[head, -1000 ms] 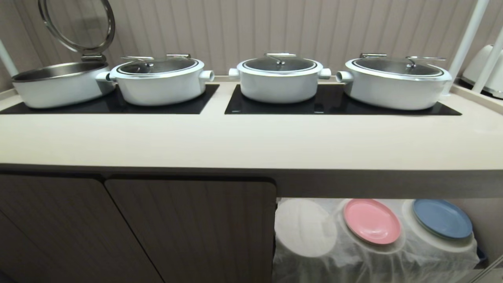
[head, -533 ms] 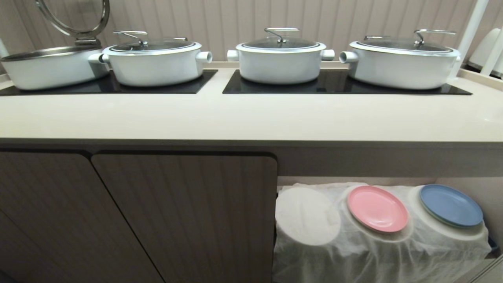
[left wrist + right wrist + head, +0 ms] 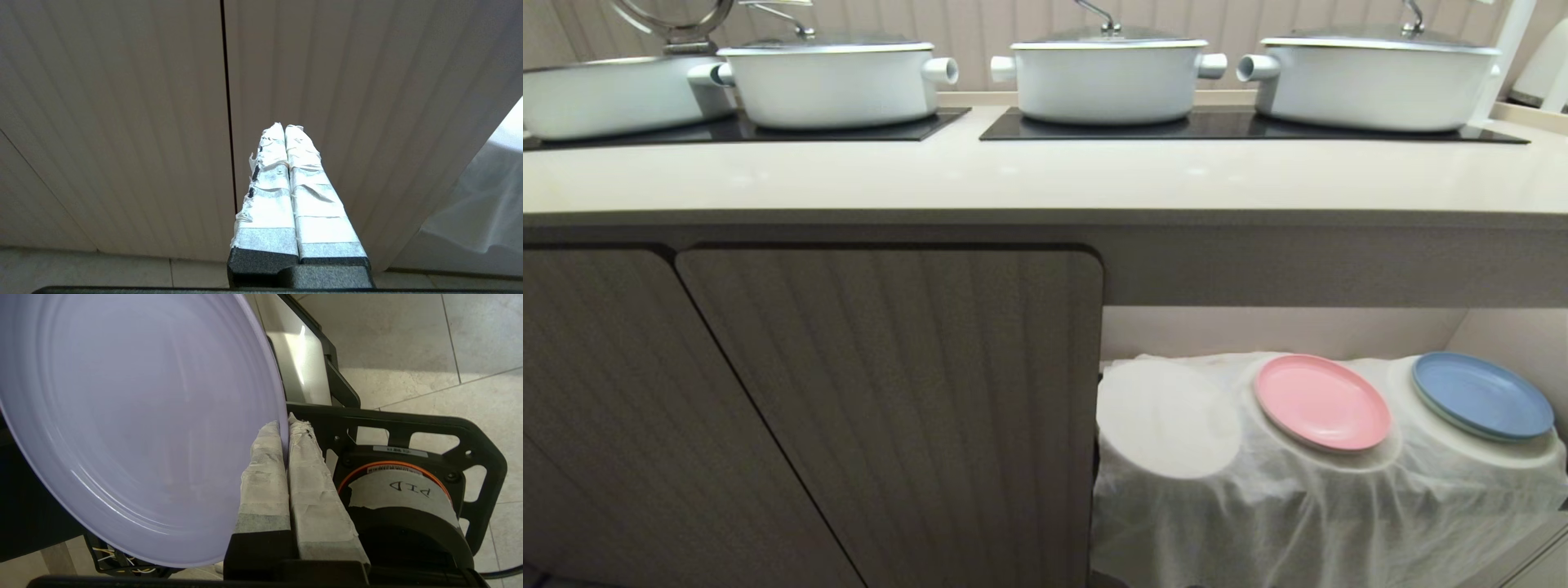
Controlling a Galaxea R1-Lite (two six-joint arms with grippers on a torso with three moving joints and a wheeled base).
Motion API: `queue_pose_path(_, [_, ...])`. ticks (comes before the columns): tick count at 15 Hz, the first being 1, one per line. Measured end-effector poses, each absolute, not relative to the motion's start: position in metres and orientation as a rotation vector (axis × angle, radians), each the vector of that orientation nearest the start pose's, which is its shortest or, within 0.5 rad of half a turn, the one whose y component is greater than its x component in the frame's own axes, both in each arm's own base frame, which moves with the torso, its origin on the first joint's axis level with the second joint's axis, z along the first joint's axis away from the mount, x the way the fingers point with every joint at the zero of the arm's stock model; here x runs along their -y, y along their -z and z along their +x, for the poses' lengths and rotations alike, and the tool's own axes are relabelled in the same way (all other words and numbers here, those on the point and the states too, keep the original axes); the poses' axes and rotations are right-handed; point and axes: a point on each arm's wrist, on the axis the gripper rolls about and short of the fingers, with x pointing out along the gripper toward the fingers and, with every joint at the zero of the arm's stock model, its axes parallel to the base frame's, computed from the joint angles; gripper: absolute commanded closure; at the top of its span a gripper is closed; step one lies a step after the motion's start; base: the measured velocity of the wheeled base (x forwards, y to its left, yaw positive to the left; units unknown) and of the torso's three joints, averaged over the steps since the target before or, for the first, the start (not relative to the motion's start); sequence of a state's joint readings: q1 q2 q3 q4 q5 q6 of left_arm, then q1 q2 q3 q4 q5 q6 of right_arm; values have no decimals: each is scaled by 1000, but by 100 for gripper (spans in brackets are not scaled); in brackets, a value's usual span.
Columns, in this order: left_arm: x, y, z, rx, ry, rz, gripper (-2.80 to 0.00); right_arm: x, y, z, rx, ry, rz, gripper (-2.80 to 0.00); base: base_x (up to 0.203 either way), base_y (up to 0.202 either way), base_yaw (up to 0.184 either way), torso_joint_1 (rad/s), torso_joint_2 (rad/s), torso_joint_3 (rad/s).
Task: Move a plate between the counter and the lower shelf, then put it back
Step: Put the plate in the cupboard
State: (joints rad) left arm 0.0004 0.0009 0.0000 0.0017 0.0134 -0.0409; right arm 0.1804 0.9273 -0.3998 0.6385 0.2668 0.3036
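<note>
The lilac plate (image 3: 135,424) fills much of the right wrist view, held on edge by its rim. My right gripper (image 3: 284,426) is shut on that rim, low over the robot's base and the tiled floor. Neither arm nor the plate shows in the head view. The beige counter (image 3: 1045,175) runs across the top there. Below it at the right is the lower shelf (image 3: 1307,490), draped in white cloth, with one bare round mound (image 3: 1164,416). My left gripper (image 3: 284,128) is shut and empty, parked facing the ribbed cabinet door (image 3: 122,122).
On the shelf's other mounds lie a pink plate (image 3: 1321,402) and a blue plate (image 3: 1482,395). White lidded pots (image 3: 1107,77) stand on the black hob panels (image 3: 1225,124). Ribbed cabinet doors (image 3: 882,408) close off the space left of the niche.
The whole head view has shifted: the camera has sunk, so the counter and pots sit higher in the picture and more of the shelf niche and its back wall shows.
</note>
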Motion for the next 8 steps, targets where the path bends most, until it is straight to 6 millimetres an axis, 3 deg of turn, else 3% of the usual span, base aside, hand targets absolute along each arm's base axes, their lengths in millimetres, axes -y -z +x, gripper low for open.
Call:
queue_pose_path(5, [0, -75, -23, -3, -14, -41, 0, -15, -124, 47, -1225, -214, 314, 0, 0, 0, 0, -123, 419, 298])
queue_pose_path(8, [0, -75, -23, -2, -13, -41, 0, -15, -124, 47, -1225, -213, 313, 0, 0, 0, 0, -26, 109, 80])
